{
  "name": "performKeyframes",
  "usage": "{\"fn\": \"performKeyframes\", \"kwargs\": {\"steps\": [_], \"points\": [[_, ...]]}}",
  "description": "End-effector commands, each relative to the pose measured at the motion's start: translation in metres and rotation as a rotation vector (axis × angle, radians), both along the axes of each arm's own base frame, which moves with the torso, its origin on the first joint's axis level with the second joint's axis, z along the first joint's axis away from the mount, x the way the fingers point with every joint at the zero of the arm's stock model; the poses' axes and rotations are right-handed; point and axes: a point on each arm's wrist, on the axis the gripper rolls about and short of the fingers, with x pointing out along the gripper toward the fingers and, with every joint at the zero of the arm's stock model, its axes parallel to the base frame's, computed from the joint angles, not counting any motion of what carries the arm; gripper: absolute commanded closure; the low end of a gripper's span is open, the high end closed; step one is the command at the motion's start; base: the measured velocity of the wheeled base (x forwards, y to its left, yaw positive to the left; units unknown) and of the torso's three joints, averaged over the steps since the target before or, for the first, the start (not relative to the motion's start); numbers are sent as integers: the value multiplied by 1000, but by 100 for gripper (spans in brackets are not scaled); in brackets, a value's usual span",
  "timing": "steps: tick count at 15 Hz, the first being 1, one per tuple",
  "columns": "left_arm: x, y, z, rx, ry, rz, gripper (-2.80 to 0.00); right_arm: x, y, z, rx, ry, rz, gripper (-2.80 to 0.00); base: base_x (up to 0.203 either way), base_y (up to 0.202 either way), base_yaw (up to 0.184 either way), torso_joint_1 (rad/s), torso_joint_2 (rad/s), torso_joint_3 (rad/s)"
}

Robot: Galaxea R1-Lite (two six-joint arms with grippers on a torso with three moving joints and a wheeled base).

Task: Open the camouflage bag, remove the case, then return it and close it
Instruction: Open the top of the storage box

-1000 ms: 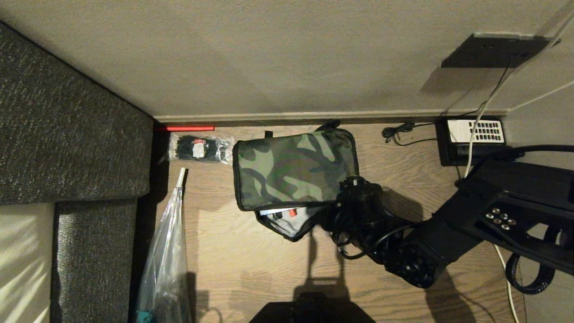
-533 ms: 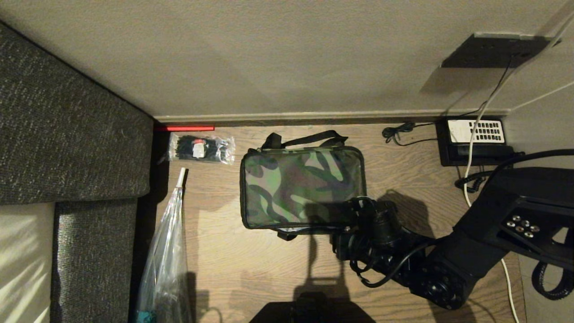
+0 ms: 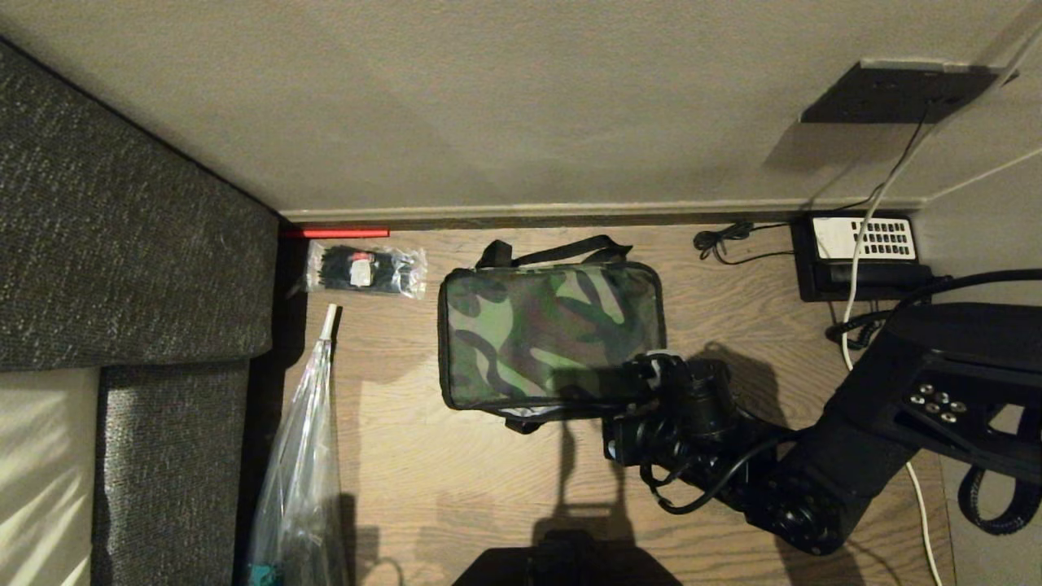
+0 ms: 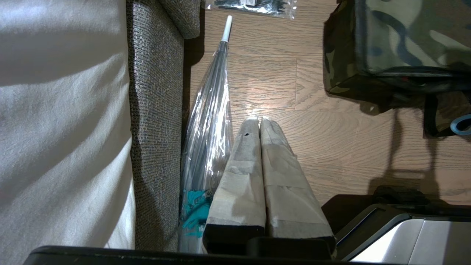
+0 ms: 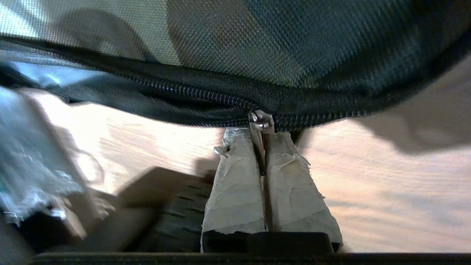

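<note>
The camouflage bag [image 3: 553, 338] lies on the wooden floor near the wall, its lid down flat, with a thin pale strip of the interior showing along the near edge. My right gripper [image 3: 651, 373] is at the bag's near right corner. In the right wrist view this gripper [image 5: 260, 134] is shut on the metal zipper pull [image 5: 261, 120] of the bag's black zipper, which runs unzipped to one side of the slider. The case is hidden. My left gripper [image 4: 259, 119] hangs shut and empty above the floor, apart from the bag [image 4: 404, 33].
A grey sofa [image 3: 122, 244] fills the left side, and a clear-wrapped umbrella [image 3: 305, 456] lies along it. A packet of black ties [image 3: 364, 270] lies by the wall. A black desk phone [image 3: 863, 252] with cables sits at the right.
The bag's lid has dropped from a raised tilt, with the interior showing, to flat on the bag. My right gripper moved with it toward the near right corner.
</note>
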Motion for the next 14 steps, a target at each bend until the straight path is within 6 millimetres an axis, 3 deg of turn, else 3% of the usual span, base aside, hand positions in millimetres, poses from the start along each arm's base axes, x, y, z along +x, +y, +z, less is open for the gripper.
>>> {"fn": "performKeyframes", "kwargs": {"steps": [1, 4, 9, 14], "points": [[0, 0, -1, 1, 1, 0, 0, 4, -19, -6, -42, 18, -13, 0, 0, 0, 0, 0, 0, 0], [0, 0, 0, 1, 0, 0, 0, 8, -33, -8, -72, 17, -28, 0, 0, 0, 0, 0, 0, 0], [0, 0, -1, 1, 1, 0, 0, 10, -32, -3, -53, -21, -40, 0, 0, 0, 0, 0, 0, 0], [0, 0, 0, 1, 0, 0, 0, 2, 7, 9, 117, -16, -14, 0, 0, 0, 0, 0, 0, 0]]}}
